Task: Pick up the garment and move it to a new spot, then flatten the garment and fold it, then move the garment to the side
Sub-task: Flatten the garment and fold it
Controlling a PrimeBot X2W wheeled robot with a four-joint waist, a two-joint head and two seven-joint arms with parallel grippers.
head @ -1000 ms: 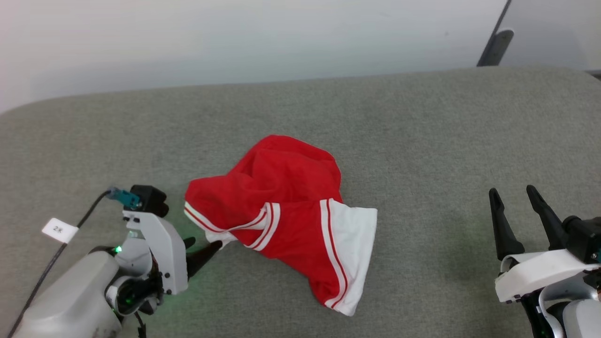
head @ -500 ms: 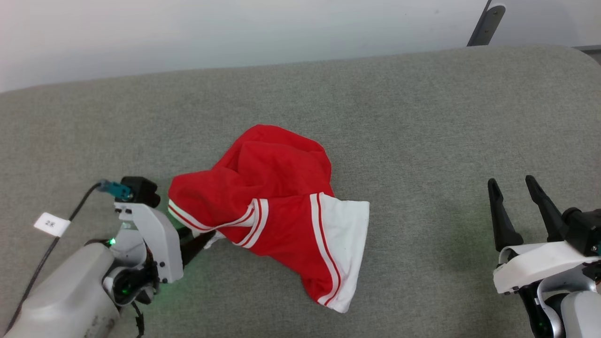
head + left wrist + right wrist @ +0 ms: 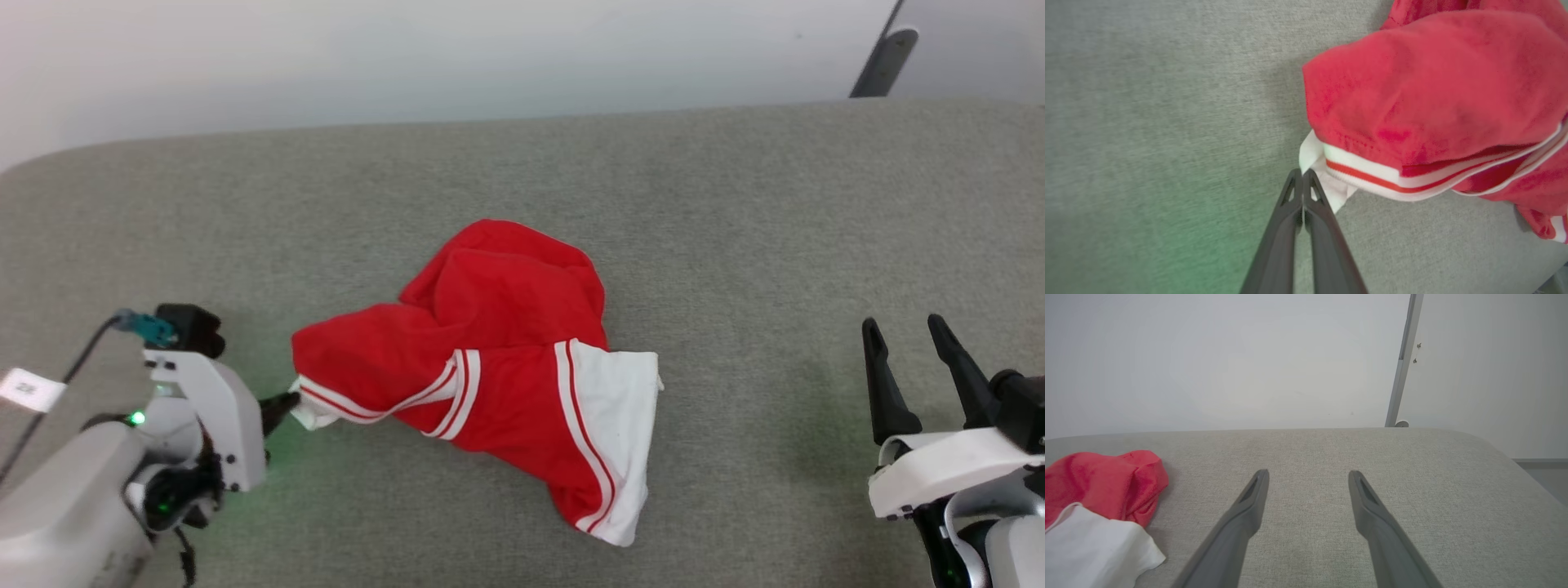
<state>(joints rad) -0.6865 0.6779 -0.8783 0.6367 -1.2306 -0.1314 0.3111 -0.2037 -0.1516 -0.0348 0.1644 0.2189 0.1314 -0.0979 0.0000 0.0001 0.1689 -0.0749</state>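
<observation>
Soft cloth — garment (image 3: 506, 327), matt woven tabletop (image 3: 735, 204)

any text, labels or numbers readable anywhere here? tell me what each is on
White tag on the black cable beside the left arm: small dark marks, too blurred to read.
Red shirt: no lettering, logo or number on the parts that show, just red and white stripes.
Grey padded surface and the wall behind it: no text or signs.
</observation>
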